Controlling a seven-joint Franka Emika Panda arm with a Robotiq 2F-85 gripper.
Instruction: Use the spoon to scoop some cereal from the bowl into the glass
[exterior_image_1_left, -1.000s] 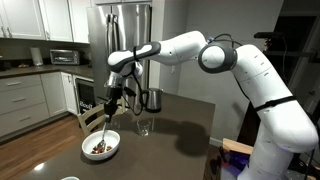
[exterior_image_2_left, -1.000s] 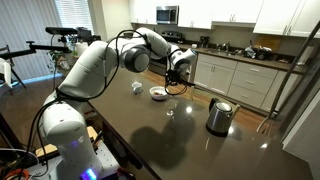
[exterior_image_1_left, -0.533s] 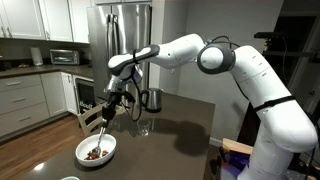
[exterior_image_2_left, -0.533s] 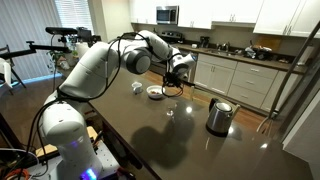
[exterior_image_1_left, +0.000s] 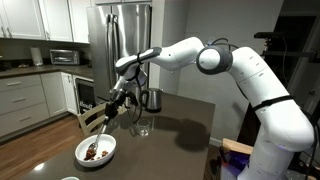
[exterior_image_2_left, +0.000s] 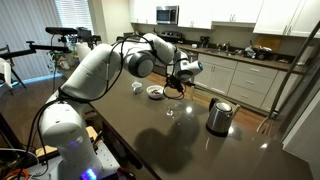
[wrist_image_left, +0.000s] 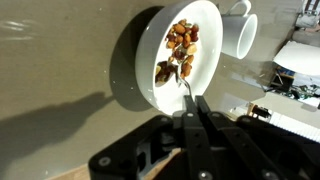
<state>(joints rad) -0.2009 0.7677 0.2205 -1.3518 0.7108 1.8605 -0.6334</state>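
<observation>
Reaching arm, extended low over the dark table (exterior_image_1_left: 190, 118). Gripper (exterior_image_1_left: 113, 104) clamped on the spoon (wrist_image_left: 184, 88), spoon tilted, tip among the cereal (wrist_image_left: 181, 40). Cereal: brown pieces, inside white bowl (wrist_image_left: 130, 70). Glass (exterior_image_1_left: 144, 126): near bowl, to its right.

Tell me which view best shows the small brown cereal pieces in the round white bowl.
The wrist view: it looks straight into the round white bowl, so brown cereal pieces stand apart. In an exterior view they are a dark patch; in an exterior view the bowl is too far.
</observation>
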